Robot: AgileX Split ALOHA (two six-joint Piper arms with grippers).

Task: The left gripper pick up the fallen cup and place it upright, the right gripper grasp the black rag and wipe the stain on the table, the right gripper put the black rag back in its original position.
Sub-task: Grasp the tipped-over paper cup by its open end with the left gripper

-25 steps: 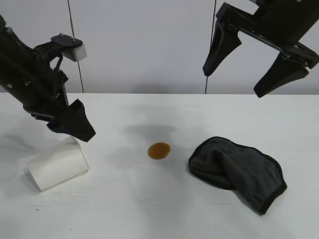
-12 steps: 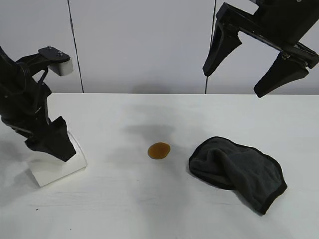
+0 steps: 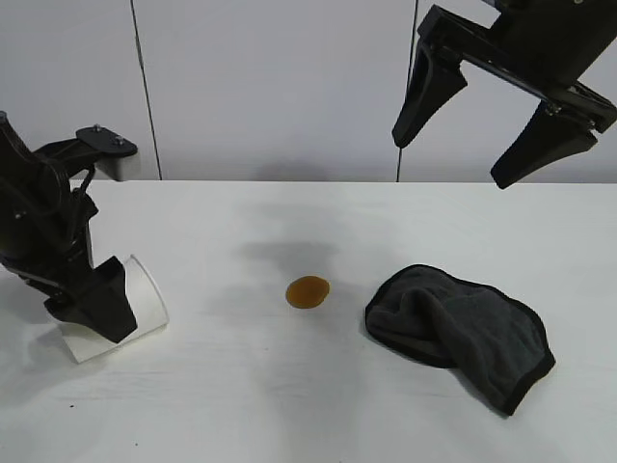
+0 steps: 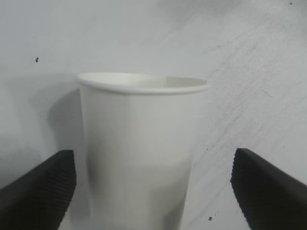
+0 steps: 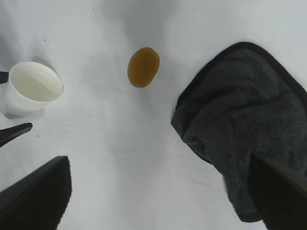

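— White paper: where did the fallen cup point(image 3: 130, 307) lie?
— On its side at the worktop's point(image 3: 289, 405) left, between the left claw's point(image 4: 153, 191) wide-spread fingers; right claw point(image 3: 487, 130) hung open, far off.

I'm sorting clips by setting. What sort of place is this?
Probably a robot lab test bench, not a home. Two black arms work over a bare white table before plain grey wall panels, and the only props are a paper cup, a brown stain and a black rag.
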